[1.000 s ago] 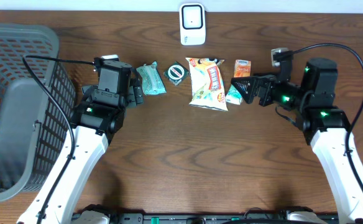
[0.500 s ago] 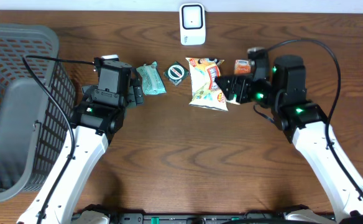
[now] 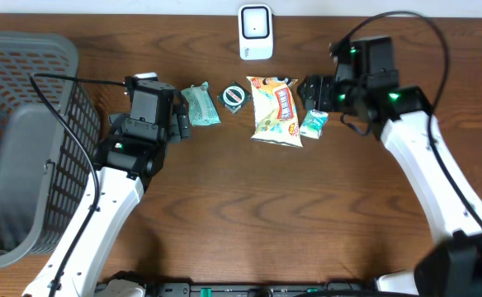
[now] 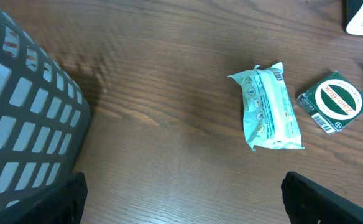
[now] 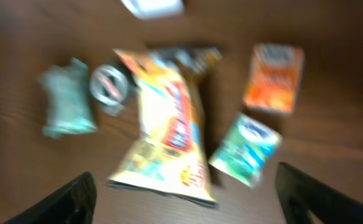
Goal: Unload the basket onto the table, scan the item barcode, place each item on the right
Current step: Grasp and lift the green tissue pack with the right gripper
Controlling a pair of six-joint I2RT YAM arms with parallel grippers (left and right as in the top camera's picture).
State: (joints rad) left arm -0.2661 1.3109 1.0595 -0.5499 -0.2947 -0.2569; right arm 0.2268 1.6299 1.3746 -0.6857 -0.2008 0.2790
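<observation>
The one label that reads clearly is on the small square green packet [image 4: 335, 102]: a white oval with "Zam Buk" across it and a barcode [image 4: 328, 125] printed along one edge, facing up. It lies near the far edge of the tabletop [image 3: 249, 214], about the middle. Just beside it, towards the left edge, is a pale green wrapped packet [image 4: 270, 107] with small printed marks too fine to read.

On its other side lies a large snack bag [image 3: 276, 111], yellow and white with a red band of white lettering that cannot be made out. Next, towards the right edge, a teal packet [image 3: 314, 124] lies tilted close by the bag's lower corner. An orange packet [image 5: 273, 78] sits just past it towards the far edge. The right wrist picture is blurred, so no print on these three is legible.

A white scanner [image 3: 256, 31] stands at the far edge, in the middle, apart from the row. A grey mesh basket [image 3: 18, 62] fills the left edge.

The right gripper [image 3: 317, 91] hangs over the orange packet, hiding it from overhead. Its jaws are spread wide with nothing between them. The left gripper [image 3: 181, 124] is well above the table near the pale green packet, also spread wide and holding nothing. No packet is lifted, and which one is meant for scanning cannot be told.
</observation>
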